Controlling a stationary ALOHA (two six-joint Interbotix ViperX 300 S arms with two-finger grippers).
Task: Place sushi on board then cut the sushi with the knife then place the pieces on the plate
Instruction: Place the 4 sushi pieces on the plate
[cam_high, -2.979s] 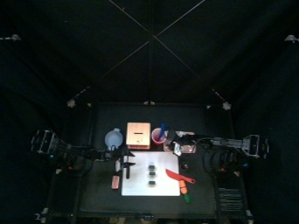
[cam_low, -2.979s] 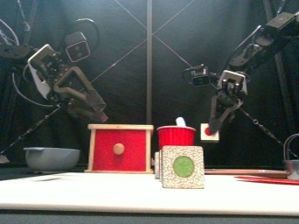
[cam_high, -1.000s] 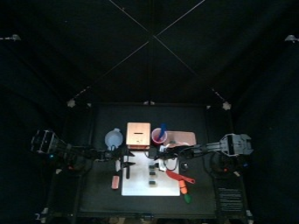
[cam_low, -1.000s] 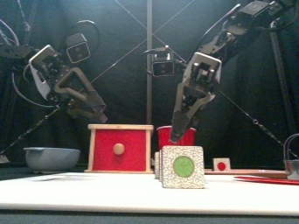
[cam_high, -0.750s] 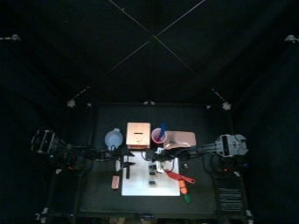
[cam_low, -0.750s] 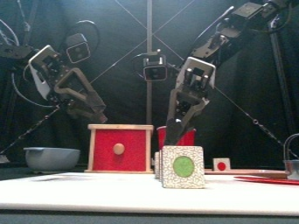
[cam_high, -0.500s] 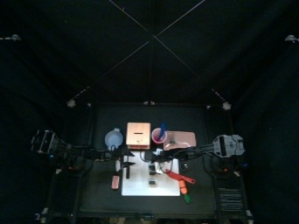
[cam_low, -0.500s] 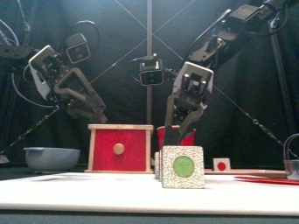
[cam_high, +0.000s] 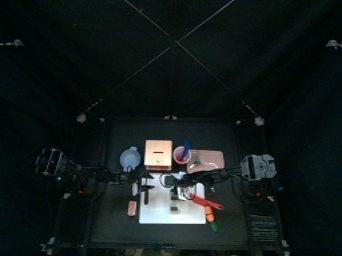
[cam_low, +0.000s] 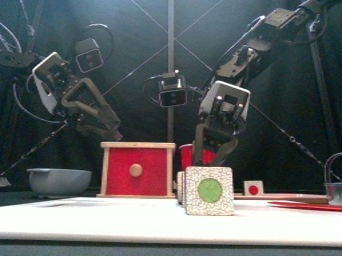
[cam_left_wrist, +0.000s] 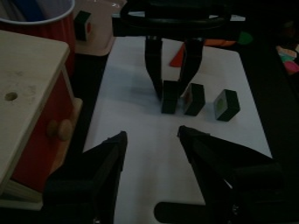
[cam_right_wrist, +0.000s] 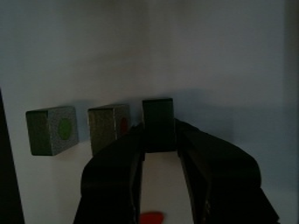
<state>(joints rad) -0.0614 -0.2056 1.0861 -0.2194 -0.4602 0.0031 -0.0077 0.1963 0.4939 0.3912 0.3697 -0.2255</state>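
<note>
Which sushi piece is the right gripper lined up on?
The end piece, between the right gripper's closed jaws; its neighbour and the far piece sit outside.

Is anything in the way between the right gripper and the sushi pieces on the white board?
Nothing visible does. The right gripper is closed on the end sushi piece, with only bare white board around it.

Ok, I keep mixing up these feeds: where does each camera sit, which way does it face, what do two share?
Top: high overhead, facing down at the white cutting board; left arm, right arm at the sides.
Front: table's front edge, level across; sushi nearest, both arms above.
Left wrist: past left fingers toward right fingers over the sushi.
Right wrist: down between its fingers at the sushi.
Both wrist views share sushi and board.
</note>
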